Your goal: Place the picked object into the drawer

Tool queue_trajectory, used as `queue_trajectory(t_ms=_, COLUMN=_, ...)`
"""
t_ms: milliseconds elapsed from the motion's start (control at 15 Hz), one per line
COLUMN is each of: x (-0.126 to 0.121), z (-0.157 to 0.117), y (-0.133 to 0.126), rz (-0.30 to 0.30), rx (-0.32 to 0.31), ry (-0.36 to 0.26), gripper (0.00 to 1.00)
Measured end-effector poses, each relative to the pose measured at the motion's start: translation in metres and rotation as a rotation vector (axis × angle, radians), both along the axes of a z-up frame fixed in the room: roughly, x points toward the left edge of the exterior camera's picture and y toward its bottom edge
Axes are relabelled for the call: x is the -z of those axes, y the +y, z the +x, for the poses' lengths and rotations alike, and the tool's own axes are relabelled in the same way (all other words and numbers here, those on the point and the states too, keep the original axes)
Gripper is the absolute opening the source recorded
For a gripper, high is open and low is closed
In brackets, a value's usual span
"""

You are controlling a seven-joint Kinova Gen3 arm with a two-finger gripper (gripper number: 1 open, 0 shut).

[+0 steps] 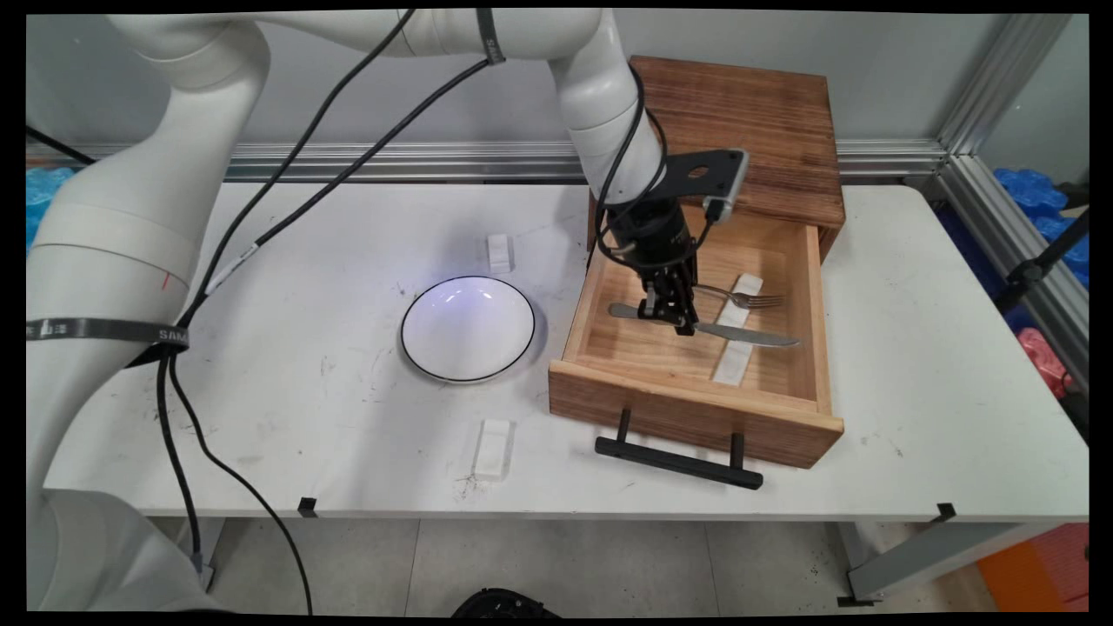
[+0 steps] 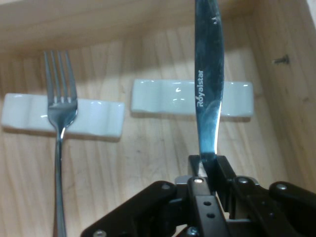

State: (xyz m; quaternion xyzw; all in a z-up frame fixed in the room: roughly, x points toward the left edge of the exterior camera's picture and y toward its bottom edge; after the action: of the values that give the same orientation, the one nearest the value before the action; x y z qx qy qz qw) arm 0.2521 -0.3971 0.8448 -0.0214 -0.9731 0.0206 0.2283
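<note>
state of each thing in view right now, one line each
drawer: pulled open
gripper: down inside the drawer, fingers shut on the knife
knife: gripped at its middle, blade over a white rest
fork: lying on its rest, not held
bowl: upright on the table, nothing in it

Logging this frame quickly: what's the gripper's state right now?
Gripper: closed on the knife inside the open wooden drawer.
</note>
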Motion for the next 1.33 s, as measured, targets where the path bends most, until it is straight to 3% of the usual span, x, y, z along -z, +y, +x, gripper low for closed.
queue_trajectory(t_ms=1333, x=0.039, z=-0.011, y=-0.003, rz=0.010, rx=0.018, ry=-0.022, gripper=0.00)
